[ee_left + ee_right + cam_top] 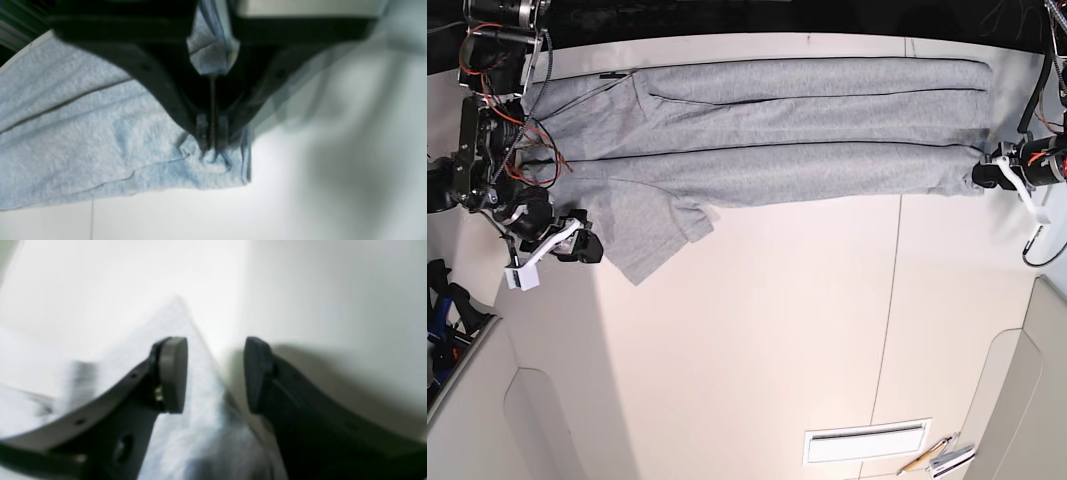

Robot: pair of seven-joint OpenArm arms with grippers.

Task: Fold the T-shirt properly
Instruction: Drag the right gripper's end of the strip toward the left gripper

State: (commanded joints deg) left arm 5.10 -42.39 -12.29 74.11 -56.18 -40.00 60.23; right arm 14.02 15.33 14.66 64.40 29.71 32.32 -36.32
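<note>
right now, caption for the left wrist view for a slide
Left gripper pinching a T-shirt corner above the table.

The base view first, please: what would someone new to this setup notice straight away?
The grey T-shirt stretched in a long folded band across the far side of the white table, one sleeve flopping toward the near-left. At its right end the left gripper is pinched shut on a bunched corner of fabric, while the right gripper hangs open beside the sleeve.
</note>
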